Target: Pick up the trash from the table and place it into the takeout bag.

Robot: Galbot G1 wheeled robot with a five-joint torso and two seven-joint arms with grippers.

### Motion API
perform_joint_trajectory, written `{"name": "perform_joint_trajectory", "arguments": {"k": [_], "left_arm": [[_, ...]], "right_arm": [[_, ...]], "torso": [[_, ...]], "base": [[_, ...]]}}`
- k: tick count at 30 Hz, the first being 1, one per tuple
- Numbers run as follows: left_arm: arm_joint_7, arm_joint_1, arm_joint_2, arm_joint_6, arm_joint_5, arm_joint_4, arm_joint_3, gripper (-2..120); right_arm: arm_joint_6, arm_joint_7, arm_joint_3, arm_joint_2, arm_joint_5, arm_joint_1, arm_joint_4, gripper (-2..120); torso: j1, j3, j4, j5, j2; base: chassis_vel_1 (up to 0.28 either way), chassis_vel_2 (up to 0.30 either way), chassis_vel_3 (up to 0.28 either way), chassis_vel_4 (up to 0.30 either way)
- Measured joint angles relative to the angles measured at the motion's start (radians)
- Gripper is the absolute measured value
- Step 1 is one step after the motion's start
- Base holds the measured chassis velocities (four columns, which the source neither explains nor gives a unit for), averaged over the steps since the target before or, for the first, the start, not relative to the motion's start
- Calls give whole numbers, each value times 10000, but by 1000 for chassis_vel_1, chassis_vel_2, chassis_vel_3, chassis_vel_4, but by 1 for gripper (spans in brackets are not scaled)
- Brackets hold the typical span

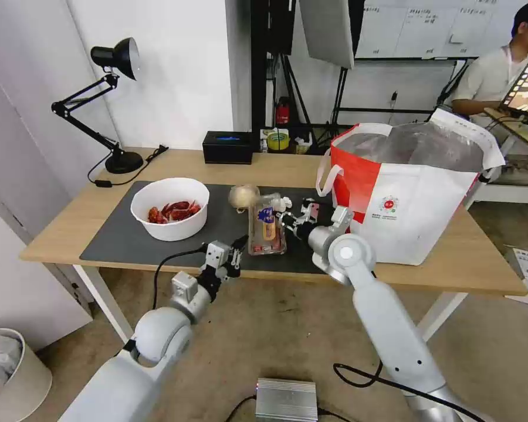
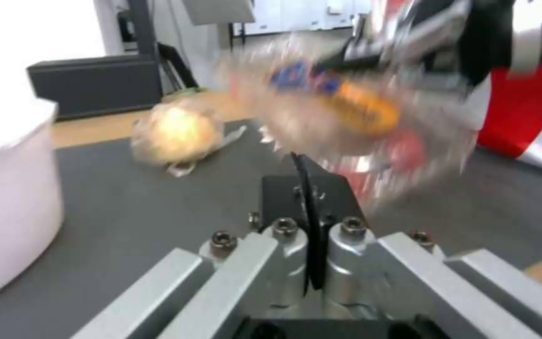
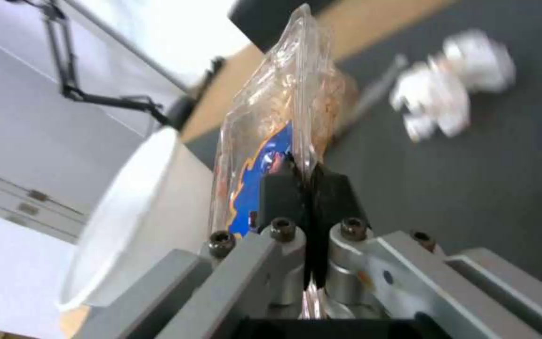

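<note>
Bowl (image 1: 170,208): on mat, left; shells inside; not yet bagged.
Left claw (image 1: 236,249): at desk's (image 1: 64,228) near edge, just left of box; pressed together, holding nothing.
Round plastic-wrapped item (image 1: 243,196): on mat behind box; untouched.
Box (image 1: 267,228): mid-mat, tipped up, apparently lifted; pinched at its rim by right claw (image 3: 308,176).
Tissue (image 3: 450,94): on mat beside box.
Bag (image 1: 416,187): desk's right end, mouth open; contents not visible.
Progress: first item in hand; three left.
Room: short open path rightward, but bag rim stands high.

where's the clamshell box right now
In the head view the clear clamshell box sits mid-mat near the table's front edge, pinched by the right gripper, between the white bowl and the takeout bag.
</note>
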Motion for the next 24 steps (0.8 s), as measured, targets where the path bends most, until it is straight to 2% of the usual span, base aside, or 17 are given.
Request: {"name": "perform_joint_trajectory", "arguments": {"k": [3, 4, 7, 8, 9, 11, 13, 14, 16, 17, 19, 21, 23, 24], "left_arm": [[31, 553, -81, -93, 103, -257, -436, 13], [31, 553, -81, -93, 103, -257, -436, 13], [87, 958, -171, -105, 134, -453, -774, 27], [87, 958, -171, -105, 134, -453, -774, 27], [93, 1046, -173, -106, 136, -512, -861, 33], [94, 1104, -165, -106, 136, -553, -920, 36], [94, 1200, -128, -106, 135, -660, -1080, 50], [94, 1200, -128, -106, 135, -660, -1080, 50], [92, 1287, -124, -106, 126, -726, -1192, 60], [92, 1287, -124, -106, 126, -726, -1192, 60], [89, 1442, -174, -103, 125, -818, -1350, 72], [67, 1508, -202, -102, 123, -851, -1422, 75], [40, 1618, -233, -100, 112, -874, -1567, 85], [40, 1618, -233, -100, 112, -874, -1567, 85]], "right_arm": [[140, -147, 65, -164, 19, 201, 279, 0], [140, -147, 65, -164, 19, 201, 279, 0], [294, -148, 373, -331, 345, 666, 709, 0], [294, -148, 373, -331, 345, 666, 709, 0], [356, -18, 509, -389, 551, 944, 857, 0], [393, 121, 632, -436, 765, 1209, 964, 0], [472, 600, 937, -633, 1341, 1962, 1190, 0], [472, 600, 937, -633, 1341, 1962, 1190, 0], [507, 935, 1096, -904, 1732, 2482, 1321, 0], [507, 935, 1096, -904, 1732, 2482, 1321, 0], [538, 1144, 1168, -1230, 2078, 2874, 1345, 0], [538, 1194, 1218, -1369, 2269, 3008, 1327, 0], [538, 1301, 1319, -1677, 2511, 3236, 1241, 0], [538, 1301, 1319, -1677, 2511, 3236, 1241, 0]], "torso": [[-1, 0, 1, 1, 0], [-1, 0, 1, 1, 0], [0, 0, 0, 2, 0], [0, 0, 0, 2, 0], [-1, 0, -1, 2, 0], [0, 0, 0, 1, 0], [0, 0, 1, 1, 0], [0, 0, 1, 1, 0], [0, 0, 0, 1, 0], [0, 0, 0, 1, 0], [0, 0, 0, 2, 0], [0, 0, 0, 2, 0], [-1, 0, 1, 3, 0], [-1, 0, 1, 3, 0]], "base": [[0, 0, 0, 0], [0, 0, 0, 0], [0, 0, 0, 0], [0, 0, 0, 0], [0, 0, 0, 0], [0, 0, 0, 0], [0, 0, 0, 0], [0, 0, 0, 0], [0, 0, 0, 0], [0, 0, 0, 0], [0, 0, 0, 0], [0, 0, 0, 0], [0, 0, 0, 0], [0, 0, 0, 0]]}}
